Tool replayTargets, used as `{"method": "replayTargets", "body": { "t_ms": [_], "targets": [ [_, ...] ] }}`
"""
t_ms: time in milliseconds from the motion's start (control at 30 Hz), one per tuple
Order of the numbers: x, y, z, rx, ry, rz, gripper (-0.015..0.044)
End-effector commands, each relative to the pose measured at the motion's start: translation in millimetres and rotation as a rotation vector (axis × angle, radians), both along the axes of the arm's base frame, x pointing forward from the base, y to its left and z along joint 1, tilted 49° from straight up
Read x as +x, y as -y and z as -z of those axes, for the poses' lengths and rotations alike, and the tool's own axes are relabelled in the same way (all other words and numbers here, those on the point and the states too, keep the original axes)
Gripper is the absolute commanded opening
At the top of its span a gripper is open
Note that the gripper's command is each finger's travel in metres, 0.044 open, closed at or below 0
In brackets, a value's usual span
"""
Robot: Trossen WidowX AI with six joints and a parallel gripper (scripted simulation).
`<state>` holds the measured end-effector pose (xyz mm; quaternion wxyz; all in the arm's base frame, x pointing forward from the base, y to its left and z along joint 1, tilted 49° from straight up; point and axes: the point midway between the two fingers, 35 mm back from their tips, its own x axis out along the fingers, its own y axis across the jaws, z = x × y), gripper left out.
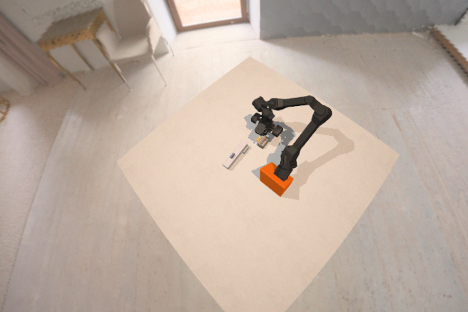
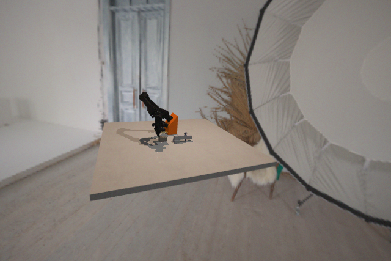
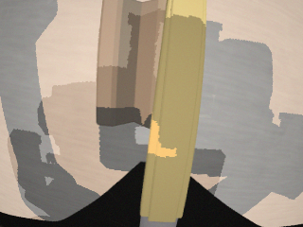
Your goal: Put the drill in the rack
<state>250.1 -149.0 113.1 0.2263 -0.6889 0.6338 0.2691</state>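
My gripper (image 1: 265, 134) (image 2: 159, 134) (image 3: 157, 170) is shut on the drill and holds it above the table. The drill (image 1: 259, 138) (image 3: 182, 71) is a long yellow bar with a grey end at the bottom of the wrist view. The rack (image 1: 262, 143) (image 2: 162, 139) (image 3: 125, 61) is a small grooved brown-grey block on the table. In the wrist view the drill runs nearly parallel to its grooves and overlaps its right edge. The pale long holder (image 1: 238, 153) (image 2: 186, 137) lies apart from the rack, with the dark key (image 1: 232, 156) (image 2: 185, 133) on top.
The orange base block (image 1: 270, 176) (image 2: 172, 126) carries the arm and stands close to the rack and holder. The table (image 1: 211, 218) (image 2: 176, 163) has open edges. The arm's shadow falls around the rack.
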Motion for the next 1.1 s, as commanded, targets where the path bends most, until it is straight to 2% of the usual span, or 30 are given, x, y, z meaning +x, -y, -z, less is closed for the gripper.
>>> {"method": "replayTargets", "body": {
  "t_ms": [0,1067],
  "targets": [
    [-7.7,0.7,0.1,0.003,-0.002,-0.006,0.0],
    [-14.0,23.3,20.0,0.002,-0.002,-0.006,0.0]
  ]
}}
